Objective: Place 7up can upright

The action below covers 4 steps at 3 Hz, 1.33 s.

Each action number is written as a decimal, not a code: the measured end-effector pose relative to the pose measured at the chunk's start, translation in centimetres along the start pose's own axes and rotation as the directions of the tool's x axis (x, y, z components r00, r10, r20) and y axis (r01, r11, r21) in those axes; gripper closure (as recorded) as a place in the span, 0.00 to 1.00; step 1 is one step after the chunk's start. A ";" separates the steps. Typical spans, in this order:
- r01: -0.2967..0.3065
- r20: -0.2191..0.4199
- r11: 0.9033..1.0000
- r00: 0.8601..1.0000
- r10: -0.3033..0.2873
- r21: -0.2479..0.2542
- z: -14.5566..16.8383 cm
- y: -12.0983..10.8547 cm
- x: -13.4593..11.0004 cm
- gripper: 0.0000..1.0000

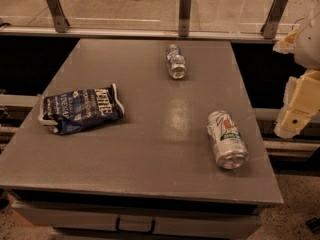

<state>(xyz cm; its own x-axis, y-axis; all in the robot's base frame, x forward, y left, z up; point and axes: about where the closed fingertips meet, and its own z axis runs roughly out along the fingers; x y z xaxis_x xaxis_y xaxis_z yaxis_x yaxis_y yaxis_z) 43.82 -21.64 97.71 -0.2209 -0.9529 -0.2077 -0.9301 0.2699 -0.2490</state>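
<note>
- The worktop (150, 149) is grey and flat; its near edge shows well above the lower edge of the view.
- At the left lies a dark blue chip bag (80, 109), crumpled and flat, with white lettering I cannot fully read. Whether anything is inside it is hidden.
- At the far middle, a small clear plastic bottle (176, 61) lies on its side, well apart from the bag. I cannot tell whether it holds any liquid.
- At the right front, the 7up can (227, 139) lies on its side near the worktop's right edge, one round end turned toward the camera. Nothing touches it or crowds it.
- At the far right, off the worktop's edge, my cream-coloured arm (300, 104) hangs beside the can, partly cut off by the frame. My jaws are there, fully open; they hold nothing that I can see.
</note>
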 end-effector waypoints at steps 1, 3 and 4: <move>0.000 0.003 1.000 1.000 0.000 0.003 0.0 0.0 -0.1 0.00; -0.156 0.022 0.988 0.987 0.157 -0.017 5.1 0.2 -5.2 0.00; -0.264 -0.010 0.965 0.965 0.264 -0.007 8.1 -0.2 -7.3 0.00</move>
<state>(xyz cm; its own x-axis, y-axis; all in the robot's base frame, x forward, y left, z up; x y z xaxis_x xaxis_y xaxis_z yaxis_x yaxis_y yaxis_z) 48.01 -13.61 91.64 -0.4611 -0.8494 -0.2568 -0.8410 0.5106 -0.1789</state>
